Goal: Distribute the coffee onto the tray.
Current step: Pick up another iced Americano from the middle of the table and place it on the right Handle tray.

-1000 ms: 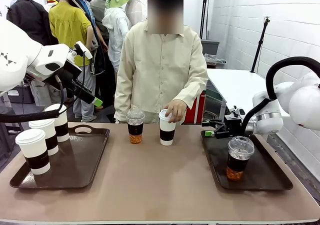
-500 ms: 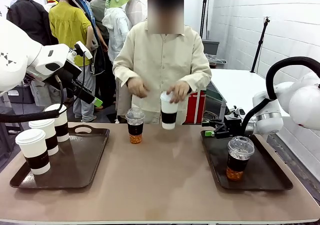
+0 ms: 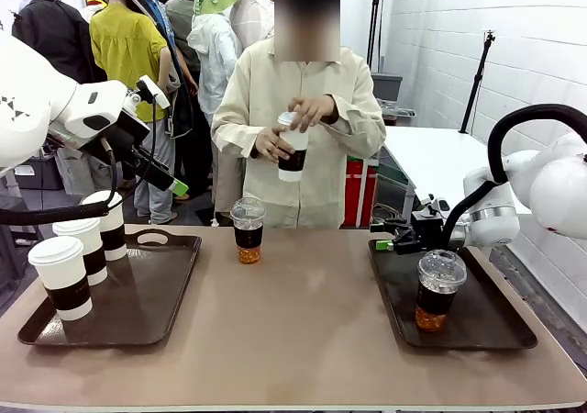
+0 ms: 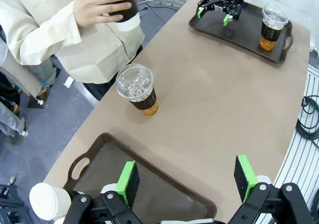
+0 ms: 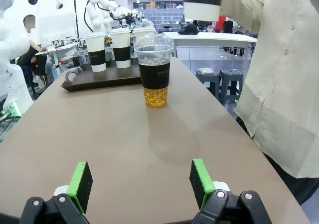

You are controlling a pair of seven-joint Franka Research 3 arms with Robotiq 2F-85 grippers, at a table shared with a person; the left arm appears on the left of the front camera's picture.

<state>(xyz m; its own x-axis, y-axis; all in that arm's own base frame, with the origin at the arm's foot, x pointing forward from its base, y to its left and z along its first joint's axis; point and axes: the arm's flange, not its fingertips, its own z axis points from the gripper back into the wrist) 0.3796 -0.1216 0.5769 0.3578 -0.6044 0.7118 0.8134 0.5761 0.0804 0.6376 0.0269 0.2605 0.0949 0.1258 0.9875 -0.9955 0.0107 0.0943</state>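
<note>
Three white lidded cups with brown sleeves (image 3: 62, 275) (image 3: 83, 245) (image 3: 108, 222) stand on the left tray (image 3: 138, 312). One clear dome-lidded cup (image 3: 437, 289) stands on the right tray (image 3: 477, 326). Another clear cup (image 3: 248, 230) (image 4: 137, 89) (image 5: 153, 69) stands on the bare table near the far edge. The person holds a fourth white cup (image 3: 293, 145) (image 4: 119, 10) in both hands at chest height. My left gripper (image 3: 170, 182) (image 4: 187, 180) hangs open above the left tray. My right gripper (image 3: 390, 241) (image 5: 141, 181) is open, low at the right tray's far corner, pointing towards the middle clear cup.
The person stands at the far side of the table, at its middle. The brown tabletop (image 3: 293, 340) lies between the two trays. The left tray's right half is bare. A white table (image 3: 431, 156) stands behind on the right.
The person lifted the white cup off the table beside the clear cup and raised it to the chest, bringing the other hand onto it. Neither arm has moved.
</note>
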